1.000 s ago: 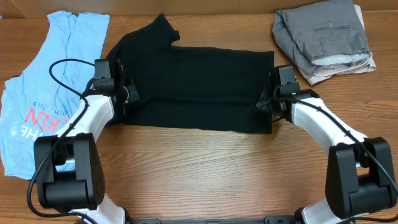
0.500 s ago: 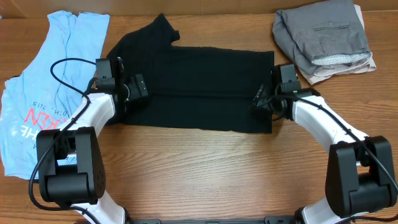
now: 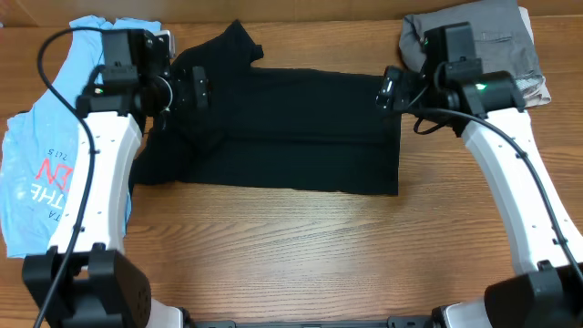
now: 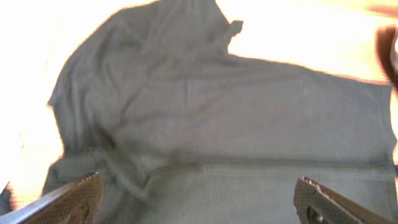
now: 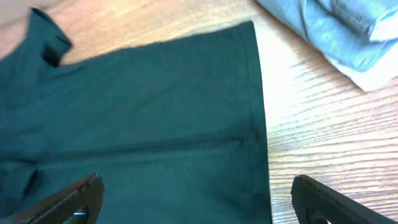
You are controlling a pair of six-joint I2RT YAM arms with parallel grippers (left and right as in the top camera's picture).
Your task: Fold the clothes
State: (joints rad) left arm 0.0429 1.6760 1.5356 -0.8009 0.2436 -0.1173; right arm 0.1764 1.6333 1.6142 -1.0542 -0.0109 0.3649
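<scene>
The black T-shirt (image 3: 291, 128) lies flat across the middle of the table, doubled lengthwise, with a sleeve sticking out at the far left and a fold seam running along it (image 4: 217, 124) (image 5: 155, 112). My left gripper (image 3: 196, 91) (image 4: 199, 199) hovers open above the shirt's left end with nothing between its fingers. Over the right edge of the shirt hangs my right gripper (image 3: 390, 89) (image 5: 196, 196), open too and holding nothing. The light blue shirt (image 3: 46, 155) with red-and-white lettering lies at the left. Grey trousers (image 3: 510, 50) (image 5: 336, 25) sit folded at the far right.
Bare wooden table (image 3: 291, 246) runs along the front, between the black shirt and the arm bases. A strip of wood (image 5: 323, 137) also shows between the shirt's right edge and the trousers. A pale cloth (image 3: 474, 111) pokes out from under the trousers.
Both grippers have opened, let go of the black shirt's two ends, and risen toward the far side. The shirt stays lying folded.
</scene>
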